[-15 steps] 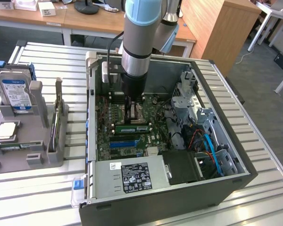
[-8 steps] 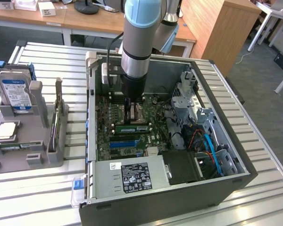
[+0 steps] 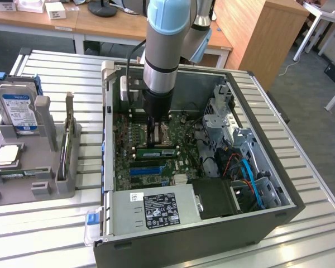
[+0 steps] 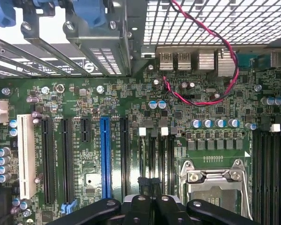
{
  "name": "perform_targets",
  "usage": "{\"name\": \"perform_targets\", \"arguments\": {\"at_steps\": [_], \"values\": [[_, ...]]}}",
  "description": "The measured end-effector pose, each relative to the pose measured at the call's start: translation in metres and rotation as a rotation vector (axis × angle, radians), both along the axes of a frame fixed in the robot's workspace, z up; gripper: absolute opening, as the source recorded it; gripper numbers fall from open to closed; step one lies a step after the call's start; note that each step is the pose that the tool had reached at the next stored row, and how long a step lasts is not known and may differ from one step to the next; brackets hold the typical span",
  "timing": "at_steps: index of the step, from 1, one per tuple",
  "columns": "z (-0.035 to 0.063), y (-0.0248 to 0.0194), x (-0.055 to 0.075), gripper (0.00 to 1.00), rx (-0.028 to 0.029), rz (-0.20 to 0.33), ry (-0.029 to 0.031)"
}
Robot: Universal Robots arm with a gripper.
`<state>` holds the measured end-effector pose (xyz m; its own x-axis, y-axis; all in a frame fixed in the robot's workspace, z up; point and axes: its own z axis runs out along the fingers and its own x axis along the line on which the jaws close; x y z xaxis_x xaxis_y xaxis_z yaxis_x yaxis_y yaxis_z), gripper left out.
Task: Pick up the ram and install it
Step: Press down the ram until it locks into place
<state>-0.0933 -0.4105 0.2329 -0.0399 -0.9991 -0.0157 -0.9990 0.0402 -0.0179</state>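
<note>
Exterior and wrist views of the open computer case (image 3: 212,237) on a slatted metal table (image 3: 315,223).

The arm (image 3: 164,44) drops straight down into the case, and its bulk hides the rear part of the motherboard (image 3: 123,151). The gripper (image 3: 154,134) hangs over the middle of the board. Its jaws are pressed together, leaving no gap that we can see.

The ram (image 3: 156,152), a green stick with a white label, stands on edge on the board at six o'clock of the fingertips and just beside them. We cannot tell whether the tips touch its upper edge or whether its lower edge is fully seated.

At six o'clock of the ram, the labelled power supply (image 3: 156,209) covers the near edge of the board.

In the wrist view the gripper (image 4: 152,199) is cut off by the frame edge. Its dark fingers (image 4: 138,206) overlap the ends of the black memory slots that lie between the blue slot (image 4: 105,157) and the CPU socket (image 4: 215,187). From this angle we cannot make out the ram among those slots.

At nine o'clock of the case in the exterior view, well apart from it, a grey fixture (image 3: 50,167) holds a hard drive (image 3: 17,109) and a square CPU chip (image 3: 5,156). It also holds a thin upright piece (image 3: 64,148) that we cannot identify. The frame edge cuts off the far side of the fixture.
</note>
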Motion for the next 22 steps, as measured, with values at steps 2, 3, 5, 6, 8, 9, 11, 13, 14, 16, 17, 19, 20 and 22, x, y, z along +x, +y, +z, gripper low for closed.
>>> {"name": "perform_targets", "arguments": {"at_steps": [2,3,5,6,8,9,11,13,14,16,17,19,20,22], "values": [[0.0000,0.0000,0.0000,0.11,0.0000,0.000,0.0000],[-0.0001,0.0000,0.0000,0.11,0.0000,0.000,0.0000],[-0.0012,0.0001,0.0000,0.11,0.0005,0.000,-0.0002],[-0.0017,0.0001,0.0000,0.11,0.0003,0.000,-0.0002],[-0.0023,0.0000,-0.0001,0.11,0.0001,0.000,0.0000],[-0.0023,0.0000,-0.0001,0.11,0.0000,0.000,0.0000],[-0.0023,0.0000,0.0000,0.11,0.0000,0.000,0.0000],[-0.0025,-0.0004,-0.0001,0.11,0.0005,0.000,-0.0003],[-0.0025,-0.0009,-0.0001,0.11,0.0004,0.000,-0.0002],[-0.0024,-0.0010,-0.0001,0.11,0.0002,0.000,-0.0001],[-0.0025,-0.0010,-0.0001,0.11,0.0001,0.000,-0.0001],[-0.0038,-0.0011,-0.0001,0.11,0.0002,0.000,-0.0001],[-0.0040,-0.0011,-0.0001,0.11,0.0001,0.000,0.0000],[-0.0040,-0.0011,-0.0001,0.11,0.0000,0.000,0.0000]]}}
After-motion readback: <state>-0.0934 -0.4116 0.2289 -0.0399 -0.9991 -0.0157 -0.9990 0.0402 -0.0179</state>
